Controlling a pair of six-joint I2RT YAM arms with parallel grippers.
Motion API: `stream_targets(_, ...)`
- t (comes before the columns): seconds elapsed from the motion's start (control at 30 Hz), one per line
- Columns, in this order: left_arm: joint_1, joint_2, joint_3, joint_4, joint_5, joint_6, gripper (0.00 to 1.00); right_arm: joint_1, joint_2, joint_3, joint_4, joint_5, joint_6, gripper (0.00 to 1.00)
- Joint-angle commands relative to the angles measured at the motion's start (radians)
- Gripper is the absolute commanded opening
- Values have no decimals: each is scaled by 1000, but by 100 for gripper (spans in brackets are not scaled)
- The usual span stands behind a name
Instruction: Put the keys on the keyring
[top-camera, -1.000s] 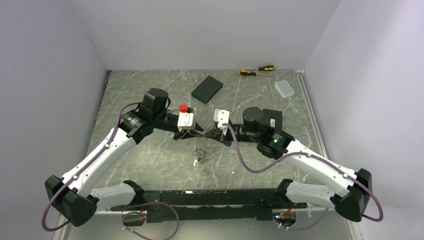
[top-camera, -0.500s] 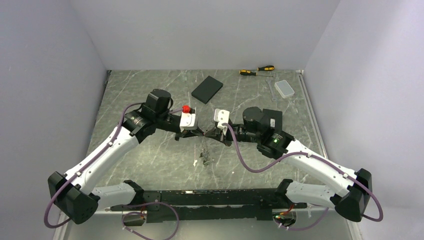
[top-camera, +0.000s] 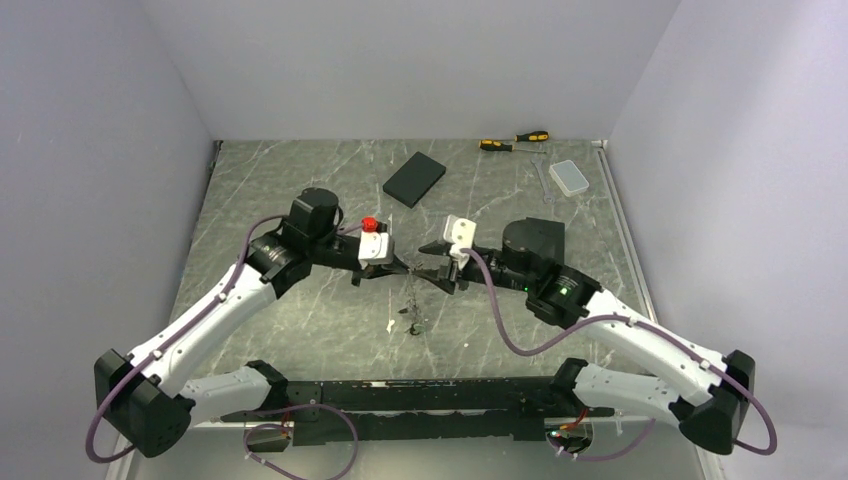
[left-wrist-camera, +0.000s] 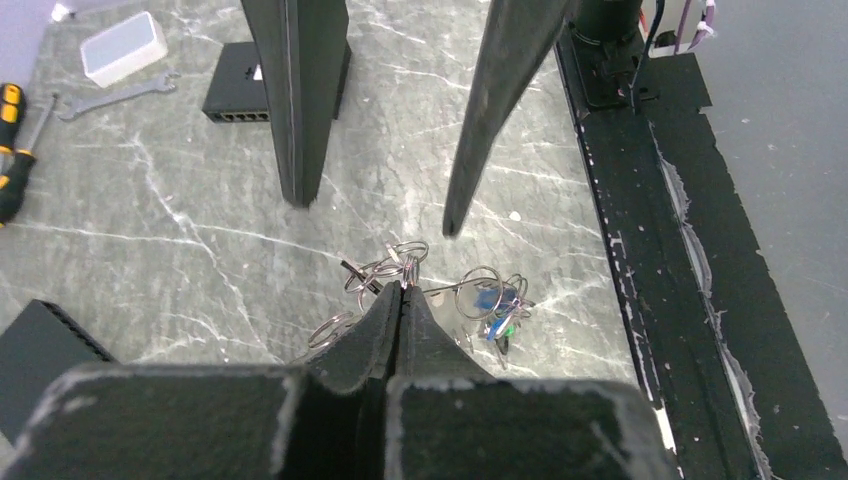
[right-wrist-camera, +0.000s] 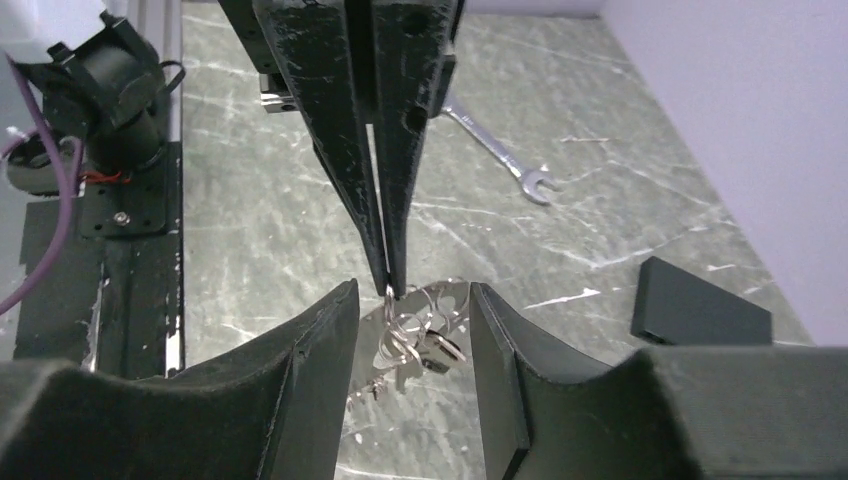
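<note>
Left gripper: black fingers are pressed together, clamped on the thin silver wire keyring.
Right gripper: fingers are held apart, with the ring bunch seen between them.
Keys: small silver keys with blue and green heads are hung below the left tips.
Surroundings: a silver open-ended wrench and a flat black box are laid on the grey marbled table.

The left arm and the right arm are wearing white shells between black joints, each trailing a purple cable. A red knob is sitting mid-frame, and a green light is glowing right of centre. The left gripper is showing black, tapered fingers.
</note>
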Motion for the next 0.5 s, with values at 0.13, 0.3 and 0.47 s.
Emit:
stream_targets(0.13, 0, -123, -65, 290, 18, -124, 0, -23, -128, -65, 105, 73, 51, 46)
stream_targets(0.3, 1, -156, -103, 377, 35, -172, 0, -45, -134, -76, 111, 17, 73, 43)
stream_targets(0.47, 3, -176, -118, 461, 30, -243, 0, -46, -118, -59, 115, -7, 63, 37)
